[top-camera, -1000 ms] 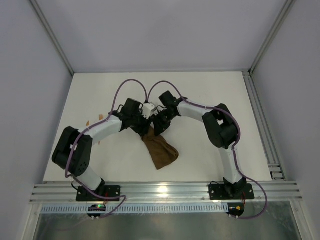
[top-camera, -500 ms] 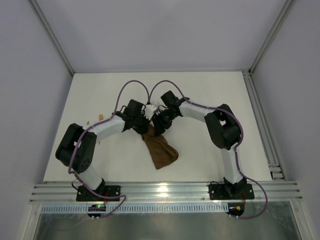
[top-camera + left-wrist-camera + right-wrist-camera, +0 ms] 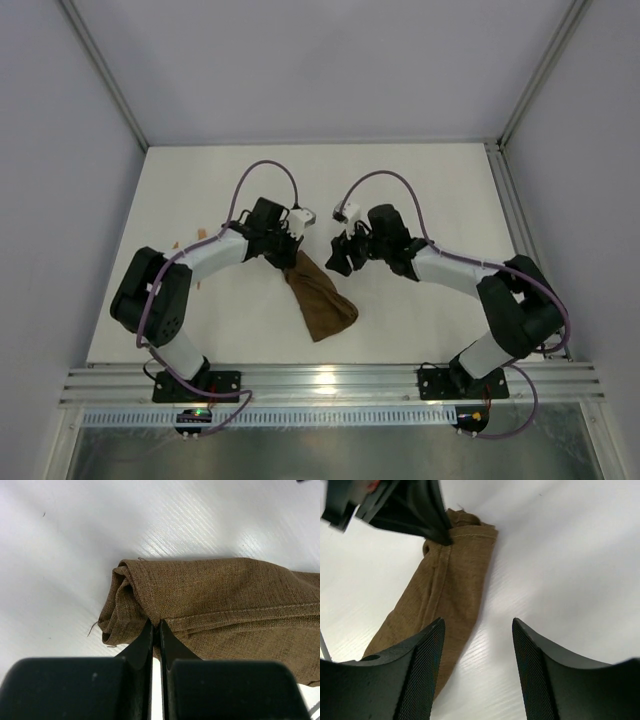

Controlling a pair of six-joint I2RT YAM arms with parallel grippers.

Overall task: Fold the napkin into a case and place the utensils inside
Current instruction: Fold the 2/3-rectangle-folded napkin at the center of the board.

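no readable text, labels or numbers anywhere

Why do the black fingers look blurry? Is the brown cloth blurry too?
Left wrist: the left gripper looks soft up close, the napkin weave sharp. Right wrist: the right gripper shows crisp mesh. Top external: glare on the rail.

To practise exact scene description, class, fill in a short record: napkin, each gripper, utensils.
napkin: folded into a narrow oblong, lying on the table
left gripper: shut, pinching the napkin's far end
right gripper: open, beside the napkin, holding nothing
utensils: small orange-tan pieces on the table by the left arm, partly hidden
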